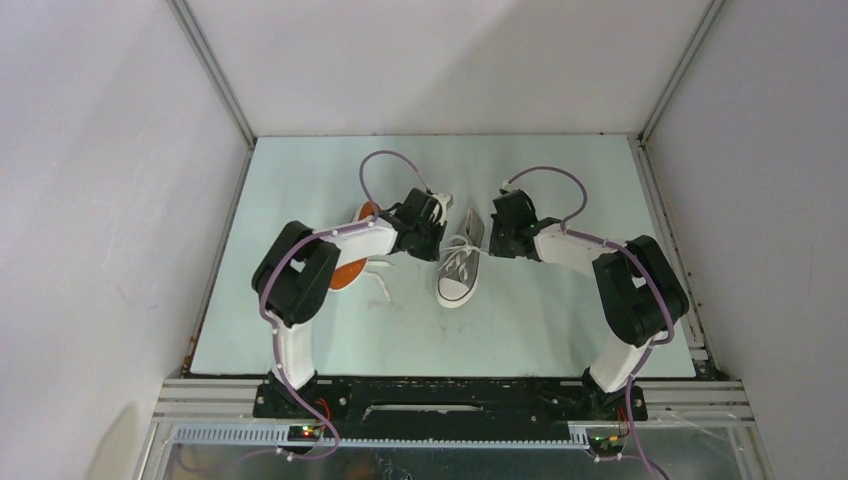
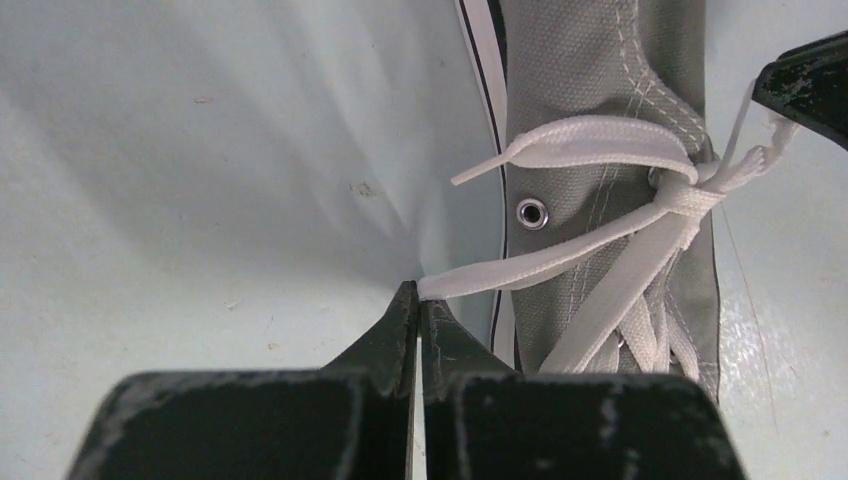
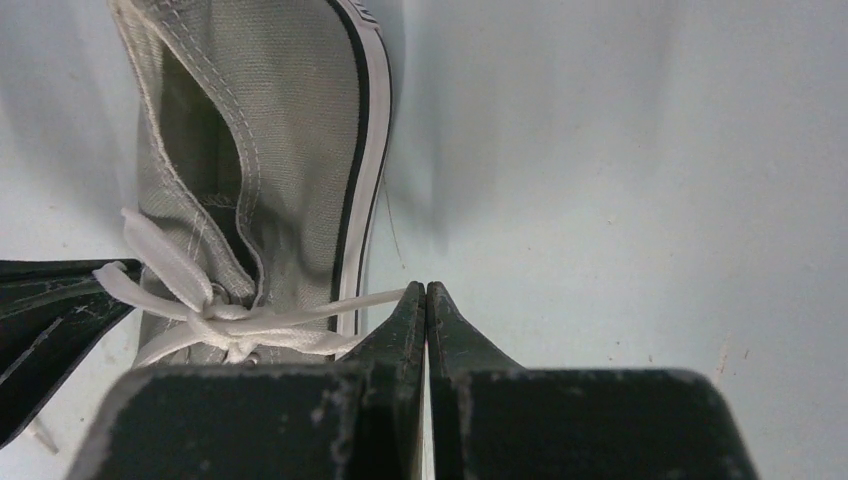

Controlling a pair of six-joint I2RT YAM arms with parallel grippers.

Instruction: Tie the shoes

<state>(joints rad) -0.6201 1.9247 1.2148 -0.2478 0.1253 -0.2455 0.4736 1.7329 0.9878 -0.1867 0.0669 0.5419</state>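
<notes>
A grey sneaker [image 1: 460,264] with a white toe cap lies mid-table, toe toward me. Its white laces [image 2: 640,215] meet in a knot at the top eyelets [image 3: 225,320]. My left gripper [image 2: 418,292] is shut on one lace strand pulled out to the shoe's left. My right gripper [image 3: 424,290] is shut on the other strand [image 3: 360,300] pulled to the shoe's right. Both strands run taut to the knot. The second shoe [image 1: 355,258] lies on its side under my left arm, orange sole showing, with a loose lace [image 1: 382,285] trailing.
The pale table top [image 1: 560,330] is walled by white panels with metal frame posts at the back corners. A black base rail [image 1: 450,400] runs along the near edge. My two wrists sit close together on either side of the shoe's heel end.
</notes>
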